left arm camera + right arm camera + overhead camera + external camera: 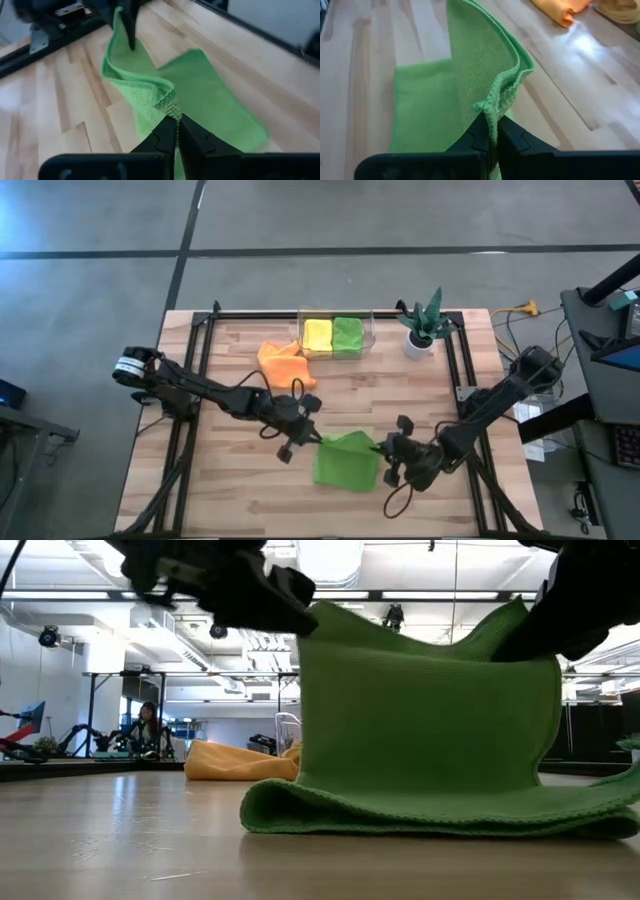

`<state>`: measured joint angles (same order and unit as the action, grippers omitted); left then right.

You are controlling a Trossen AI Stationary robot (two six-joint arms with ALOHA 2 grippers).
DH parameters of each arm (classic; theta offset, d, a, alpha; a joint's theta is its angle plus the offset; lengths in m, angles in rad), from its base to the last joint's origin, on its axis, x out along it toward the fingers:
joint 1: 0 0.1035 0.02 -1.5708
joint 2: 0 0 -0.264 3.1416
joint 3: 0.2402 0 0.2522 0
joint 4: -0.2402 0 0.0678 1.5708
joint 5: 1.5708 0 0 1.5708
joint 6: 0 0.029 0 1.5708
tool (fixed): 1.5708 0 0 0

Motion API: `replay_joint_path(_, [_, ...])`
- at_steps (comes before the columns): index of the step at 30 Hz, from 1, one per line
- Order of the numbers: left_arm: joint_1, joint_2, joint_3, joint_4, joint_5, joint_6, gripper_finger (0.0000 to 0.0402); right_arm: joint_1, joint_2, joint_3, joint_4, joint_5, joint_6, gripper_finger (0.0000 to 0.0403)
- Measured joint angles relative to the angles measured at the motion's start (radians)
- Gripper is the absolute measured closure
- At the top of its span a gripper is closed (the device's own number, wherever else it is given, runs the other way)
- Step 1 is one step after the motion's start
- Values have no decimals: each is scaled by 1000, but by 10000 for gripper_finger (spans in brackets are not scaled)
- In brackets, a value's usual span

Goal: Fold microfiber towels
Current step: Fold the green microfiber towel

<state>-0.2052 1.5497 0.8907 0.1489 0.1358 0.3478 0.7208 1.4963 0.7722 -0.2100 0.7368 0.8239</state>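
A lime green towel [347,462] lies in the middle of the table near its front. Its far edge is lifted, and its lower part [440,810] rests on the wood. My left gripper [316,439] is shut on the lifted edge's left corner, and my right gripper [384,449] on its right corner. An orange towel [285,363] lies crumpled farther back on the left. A yellow towel [317,335] and another green towel [348,335] lie folded in a clear tray at the far edge. My left gripper [177,118] pinches the lifted edge's left corner [171,102] between its two fingers. The edge looks doubled there. The cloth [430,720] stands up off the table between the grippers, fairly straight. My right gripper [492,119] pinches the lifted edge's right corner [490,106] between its two fingers, where two layers seem to meet. The held part is clear of the table, and the rest of the towel [422,110] lies flat on the wood.
A spiky green plant in a white pot [422,328] stands at the far right, beside the clear tray [370,330]. A black frame rail [200,370] runs along the table's sides. Bare wood [230,490] lies near the front left.
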Motion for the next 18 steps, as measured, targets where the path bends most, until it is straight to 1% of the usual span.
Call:
replay_joint_path(2, [-20, 0, -14, -3, -7, 46, 401, 6, 45, 34, 0, -1, -20, 394])
replay_joint_path(6, [-53, 5, -30, 1, -6, 56, 401, 31, 142, 105, -8, -9, -22, 394])
replay_joint_path(9, [-76, 18, -34, -2, 2, 57, 401, 57, 208, 170, -50, -11, -18, 394])
replay_joint_path(13, [-105, 44, -28, 42, 14, 55, 401, 86, 272, 252, -125, -11, -11, 394])
replay_joint_path(18, [-129, 105, -24, 98, 26, 54, 401, 106, 328, 321, -264, -14, 123, 394])
